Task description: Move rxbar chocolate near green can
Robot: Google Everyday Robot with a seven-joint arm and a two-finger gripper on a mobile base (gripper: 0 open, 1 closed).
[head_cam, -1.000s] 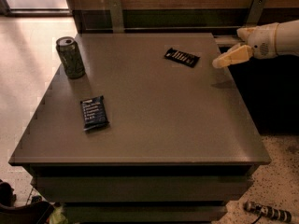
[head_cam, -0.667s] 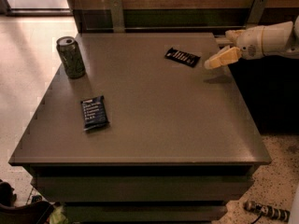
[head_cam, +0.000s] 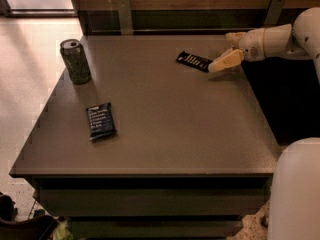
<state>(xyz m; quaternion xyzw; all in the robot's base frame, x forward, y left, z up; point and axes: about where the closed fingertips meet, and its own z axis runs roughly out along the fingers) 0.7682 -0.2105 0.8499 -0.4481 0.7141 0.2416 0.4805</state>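
The rxbar chocolate [head_cam: 194, 60], a slim black wrapper with white lettering, lies flat at the far right of the grey table [head_cam: 170, 129]. The green can [head_cam: 76, 61] stands upright at the far left of the table, well apart from the bar. My gripper [head_cam: 220, 52] reaches in from the right on a white arm, just right of the rxbar chocolate. It is open and holds nothing. Its lower finger [head_cam: 225, 61] has its tip close to the bar's right end.
A wider dark blue bar wrapper [head_cam: 101, 120] lies at the front left of the table. A wood-panelled wall with metal brackets [head_cam: 123, 13] runs behind the table. A white part of the robot [head_cam: 297, 189] fills the lower right corner.
The gripper has moved left and slightly down, from the table's right edge to right beside the black bar. The bars and the can have not moved.
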